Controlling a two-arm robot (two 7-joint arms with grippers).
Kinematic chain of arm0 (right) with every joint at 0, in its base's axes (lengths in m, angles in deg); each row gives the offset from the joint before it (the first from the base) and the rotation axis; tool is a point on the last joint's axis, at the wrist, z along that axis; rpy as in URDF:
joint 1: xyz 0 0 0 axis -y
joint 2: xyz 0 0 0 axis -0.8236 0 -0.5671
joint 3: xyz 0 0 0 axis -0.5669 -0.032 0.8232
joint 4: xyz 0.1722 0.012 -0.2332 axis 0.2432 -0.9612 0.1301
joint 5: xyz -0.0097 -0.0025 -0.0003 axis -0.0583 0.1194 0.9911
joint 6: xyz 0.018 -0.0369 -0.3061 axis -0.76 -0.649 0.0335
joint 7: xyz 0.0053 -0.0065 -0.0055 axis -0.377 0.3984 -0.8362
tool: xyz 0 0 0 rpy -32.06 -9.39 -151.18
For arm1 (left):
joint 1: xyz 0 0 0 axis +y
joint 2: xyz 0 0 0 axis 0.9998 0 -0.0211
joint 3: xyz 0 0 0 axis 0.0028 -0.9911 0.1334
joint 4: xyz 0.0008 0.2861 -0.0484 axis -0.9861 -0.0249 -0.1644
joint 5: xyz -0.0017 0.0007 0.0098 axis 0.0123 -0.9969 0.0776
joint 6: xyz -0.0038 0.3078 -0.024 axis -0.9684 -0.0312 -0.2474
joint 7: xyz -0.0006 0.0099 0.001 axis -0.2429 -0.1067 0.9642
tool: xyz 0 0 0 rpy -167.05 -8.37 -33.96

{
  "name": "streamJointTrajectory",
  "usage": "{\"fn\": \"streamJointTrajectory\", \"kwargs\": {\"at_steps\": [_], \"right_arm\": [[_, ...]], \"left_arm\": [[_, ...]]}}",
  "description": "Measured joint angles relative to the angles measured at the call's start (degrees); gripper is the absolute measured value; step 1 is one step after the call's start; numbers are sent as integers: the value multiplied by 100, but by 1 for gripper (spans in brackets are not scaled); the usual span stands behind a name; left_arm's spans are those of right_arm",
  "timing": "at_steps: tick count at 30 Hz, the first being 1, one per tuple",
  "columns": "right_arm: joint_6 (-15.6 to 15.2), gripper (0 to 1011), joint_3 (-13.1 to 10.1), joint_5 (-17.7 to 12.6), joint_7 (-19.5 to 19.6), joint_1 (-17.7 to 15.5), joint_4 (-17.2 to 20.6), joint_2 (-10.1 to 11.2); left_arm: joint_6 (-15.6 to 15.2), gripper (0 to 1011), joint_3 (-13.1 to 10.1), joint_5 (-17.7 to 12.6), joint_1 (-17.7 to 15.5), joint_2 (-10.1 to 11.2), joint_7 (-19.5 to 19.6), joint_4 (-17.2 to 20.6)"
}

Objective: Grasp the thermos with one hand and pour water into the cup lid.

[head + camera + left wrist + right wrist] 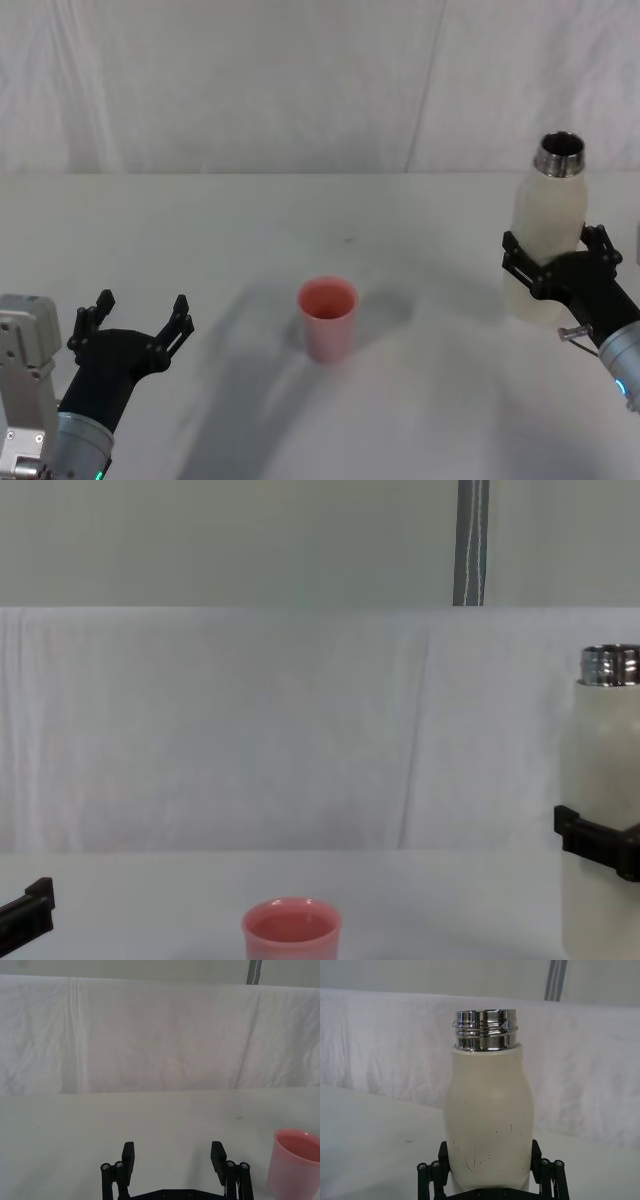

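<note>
Thermos at right edge of the head view, upright, cream-white body, open steel neck at top; the right gripper clasps its lower body, one black finger on each side, pressed against the wall; the right wrist view gives the same grip, fingers flanking the scuffed bottle; whether the base rests on the table or sits just above it, cannot tell. In the chest view the thermos stands at far right, a black finger wrapped across it. Cup lid pink, upright, mouth up, at centre of the head view, well apart from the thermos, to its left; low centre in the chest view. Left gripper at lower left of the head view, fingers spread wide, holding nothing, apart from the cup; left wrist view shows its two fingers parted over bare table, cup lid at that frame's lower right. White cloth backdrop behind the table.
</note>
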Motion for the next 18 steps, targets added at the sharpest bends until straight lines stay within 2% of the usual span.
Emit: {"fn": "streamJointTrajectory", "kwargs": {"at_steps": [6,18], "right_arm": [[45,950,-74,-188,27,-52,-88,-88],[187,950,-88,-313,43,-54,-271,-164]], "left_arm": [[0,1001,0,0,0,0,0,0],[0,1001,0,0,0,0,0,0]]}}
